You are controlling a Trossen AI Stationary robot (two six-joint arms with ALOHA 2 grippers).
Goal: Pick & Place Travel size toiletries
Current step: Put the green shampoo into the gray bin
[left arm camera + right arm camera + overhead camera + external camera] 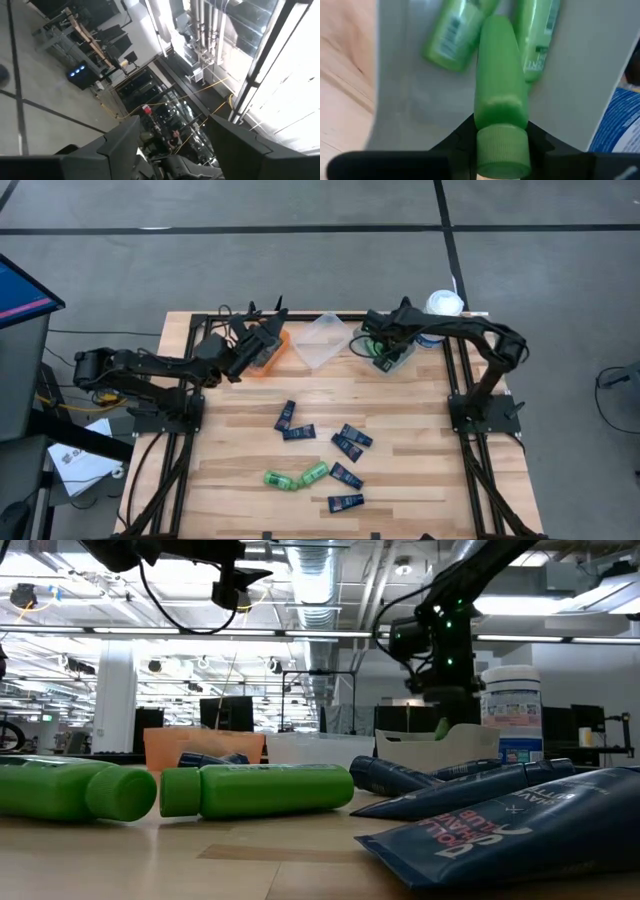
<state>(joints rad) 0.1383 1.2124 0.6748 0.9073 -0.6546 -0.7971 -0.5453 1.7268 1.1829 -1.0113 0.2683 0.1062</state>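
The right gripper (501, 131) pinches a green bottle (500, 87) above the clear bin (392, 352) at the tabletop's far edge. The left gripper (172, 137), fingers spread, hangs over the orange bin (268, 352).

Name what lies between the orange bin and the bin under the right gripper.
In the high view, an empty clear bin lies between the orange bin and the bin under the right gripper.

Wood-slat table (400, 480) on grey floor w/ dark tape lines. Along the far edge: orange bin (272, 352), clear bin (322, 340) tilted next to it, another clear bin (398, 356) further right, & white jar w/ blue label (442, 305) at the far right corner. Off the table's left side: dark cabinet (20, 360) w/ papers (85, 460) on the floor nearby.
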